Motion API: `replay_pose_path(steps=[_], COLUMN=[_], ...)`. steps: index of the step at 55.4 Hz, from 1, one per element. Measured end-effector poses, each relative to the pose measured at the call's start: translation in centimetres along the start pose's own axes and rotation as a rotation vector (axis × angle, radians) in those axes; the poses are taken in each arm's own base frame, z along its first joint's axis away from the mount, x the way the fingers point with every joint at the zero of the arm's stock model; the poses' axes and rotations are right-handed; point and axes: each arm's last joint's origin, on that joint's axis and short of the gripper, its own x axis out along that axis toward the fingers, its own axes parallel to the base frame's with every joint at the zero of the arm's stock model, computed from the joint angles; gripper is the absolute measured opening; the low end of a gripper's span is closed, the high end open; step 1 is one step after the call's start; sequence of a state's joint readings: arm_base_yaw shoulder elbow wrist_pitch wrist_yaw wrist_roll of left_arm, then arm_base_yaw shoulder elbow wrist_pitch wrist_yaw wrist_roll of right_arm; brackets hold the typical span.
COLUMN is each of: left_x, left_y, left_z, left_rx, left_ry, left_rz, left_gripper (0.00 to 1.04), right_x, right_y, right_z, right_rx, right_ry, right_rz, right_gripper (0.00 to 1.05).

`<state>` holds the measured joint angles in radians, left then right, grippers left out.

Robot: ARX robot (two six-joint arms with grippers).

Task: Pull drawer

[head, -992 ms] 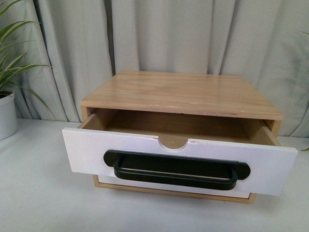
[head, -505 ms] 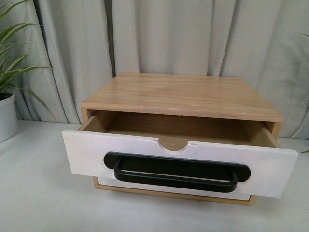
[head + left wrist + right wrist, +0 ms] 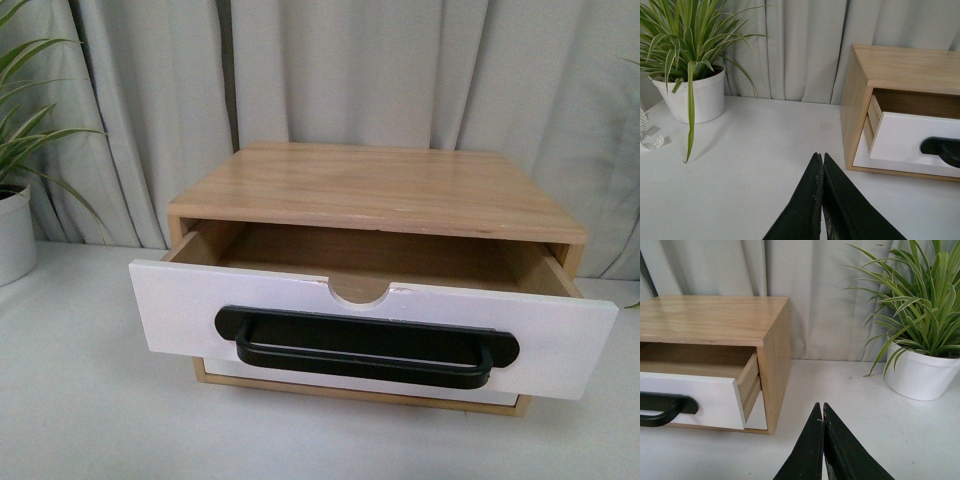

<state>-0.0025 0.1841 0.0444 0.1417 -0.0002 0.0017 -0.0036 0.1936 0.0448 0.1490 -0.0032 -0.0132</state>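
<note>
while the drawer (image 3: 372,322) stands pulled partway out of the wooden cabinet (image 3: 380,190) on the white table (image 3: 90,400), its black bar handle (image 3: 366,346) faces forward. the left gripper (image 3: 821,162) and the right gripper (image 3: 821,411) are both pressed together, holding nothing, each over the table near a potted plant (image 3: 690,75).

Left hand (image 3: 821,165) and right hand (image 3: 821,415) both pressed closed, empty.
</note>
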Motion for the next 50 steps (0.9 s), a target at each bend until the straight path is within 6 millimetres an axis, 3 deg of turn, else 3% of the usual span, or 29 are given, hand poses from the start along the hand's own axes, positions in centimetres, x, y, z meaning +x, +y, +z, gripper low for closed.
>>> replay_pose_path(steps=[9,31,33,50], left_x=[-1.0,-1.1,-1.1,-1.1], left_y=[0.0,0.0,0.0,0.0], left_z=[-1.1,-1.1,-1.1,-1.1], left_rx=[-0.001,-0.003,-0.003,-0.003], left_ry=[0.006,-0.003,-0.003,-0.004], left_rz=[-0.001,0.000,0.000,0.000], left_gripper=[0.04,0.05,0.11,0.68], right_x=[-1.0,-1.1,-1.1,-1.1], right_y=[0.0,0.0,0.0,0.0], right_z=[-1.3,-1.2,-1.2,-1.2], right_rx=[0.001,0.000,0.000,0.000], right_ry=[0.011,-0.001,-0.001,-0.001], right_rz=[0.001,0.000,0.000,0.000], right_gripper=[0.01,0.01,0.03,0.61])
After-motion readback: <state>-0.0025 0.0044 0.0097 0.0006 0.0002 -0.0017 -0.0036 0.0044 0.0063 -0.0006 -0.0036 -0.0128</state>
